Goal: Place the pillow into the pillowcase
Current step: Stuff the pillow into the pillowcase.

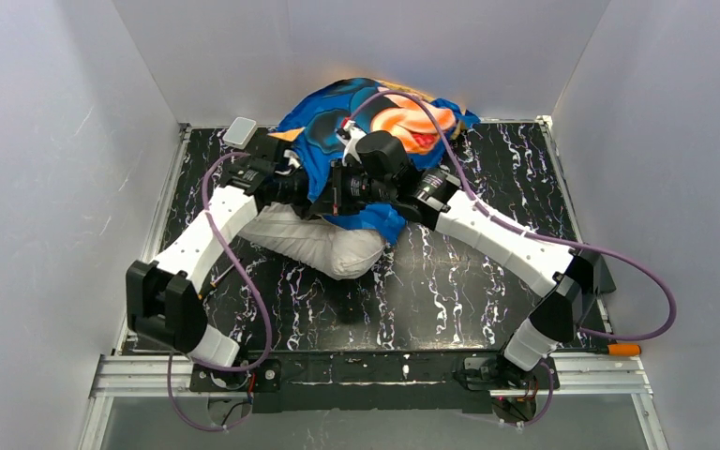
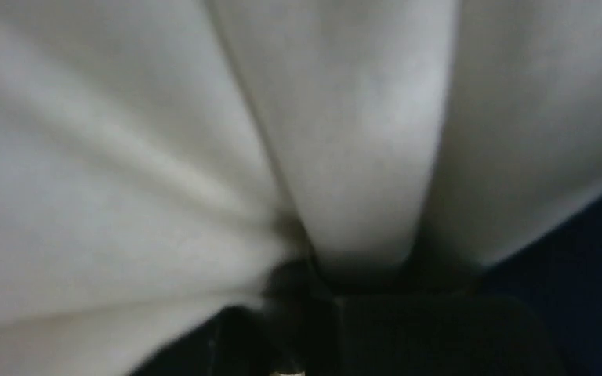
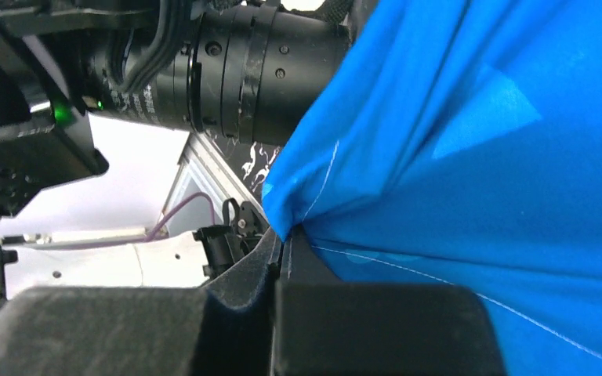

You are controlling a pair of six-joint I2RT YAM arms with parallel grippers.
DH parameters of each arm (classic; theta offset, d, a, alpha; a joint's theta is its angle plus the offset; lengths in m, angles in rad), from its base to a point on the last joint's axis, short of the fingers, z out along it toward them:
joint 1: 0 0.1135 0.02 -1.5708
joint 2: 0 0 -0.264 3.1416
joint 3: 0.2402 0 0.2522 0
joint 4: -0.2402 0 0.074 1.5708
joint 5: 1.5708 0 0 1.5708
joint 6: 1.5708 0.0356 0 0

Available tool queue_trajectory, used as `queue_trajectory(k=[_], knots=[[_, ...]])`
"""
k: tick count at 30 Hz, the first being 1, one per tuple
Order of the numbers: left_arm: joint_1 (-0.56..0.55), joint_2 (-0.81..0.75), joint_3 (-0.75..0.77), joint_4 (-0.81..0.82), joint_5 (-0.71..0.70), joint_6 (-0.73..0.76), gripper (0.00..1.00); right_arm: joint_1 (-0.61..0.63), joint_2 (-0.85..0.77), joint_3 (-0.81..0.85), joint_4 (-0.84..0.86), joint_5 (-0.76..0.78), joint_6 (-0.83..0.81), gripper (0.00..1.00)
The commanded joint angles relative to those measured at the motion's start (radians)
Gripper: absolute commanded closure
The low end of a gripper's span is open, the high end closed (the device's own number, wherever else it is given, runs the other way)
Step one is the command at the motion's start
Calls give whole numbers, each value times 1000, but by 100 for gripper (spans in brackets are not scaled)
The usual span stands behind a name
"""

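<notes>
My left end effector (image 2: 321,274) is clamped shut on a fold of the pillow (image 1: 323,246). My right end effector (image 3: 278,251) is pinched closed on the blue hem of the pillowcase (image 1: 356,127). The pillow lies mid-table: its near end pokes out bare toward my bases, and the rest is under the case, which is bunched up toward the back wall.

My right grip holds only a thin edge, so I judge it could slide out if I drag the case against such a plump filling. My left pinch has only loose cover fabric, so a push may just wrinkle it instead of driving the pillow in. My wrists are crowded together and could knock each other. The purple cable (image 1: 431,112) draped over the case might snag.

The table (image 1: 487,300) is black with white marbling and looks slick, so the whole bundle may skate. Pale walls (image 1: 47,141) close in on three sides. A small white block (image 1: 240,130) sits at the far left corner.
</notes>
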Motion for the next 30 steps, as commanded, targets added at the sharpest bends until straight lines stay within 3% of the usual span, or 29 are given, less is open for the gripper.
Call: queue_trajectory(k=[1,5,7,10,13,16,21,25,27,30], knots=[[-118,107,159,329,-3,-44,100,175,-108,8,330,-425,245,99],[-154,78,137,307,-10,-19,100,142,-37,129,187,-451,176,99],[-153,5,89,215,-48,30,99,117,-16,200,66,-430,110,99],[-143,-103,33,-15,-146,130,62,31,-31,188,0,-417,85,99],[-106,-243,-11,-250,-251,170,30,-79,-74,79,86,-430,146,99],[-34,-394,-59,-430,-300,170,15,-153,-84,8,145,-451,186,99],[92,-598,-169,-606,-257,173,3,-193,-48,12,124,-502,132,99],[131,-691,-336,-562,-189,142,2,-204,-40,8,156,-530,124,99],[146,-716,-432,-422,-123,131,2,-209,-33,10,178,-543,129,99],[177,-719,-592,-82,-14,63,2,-213,-15,38,161,-557,111,99]])
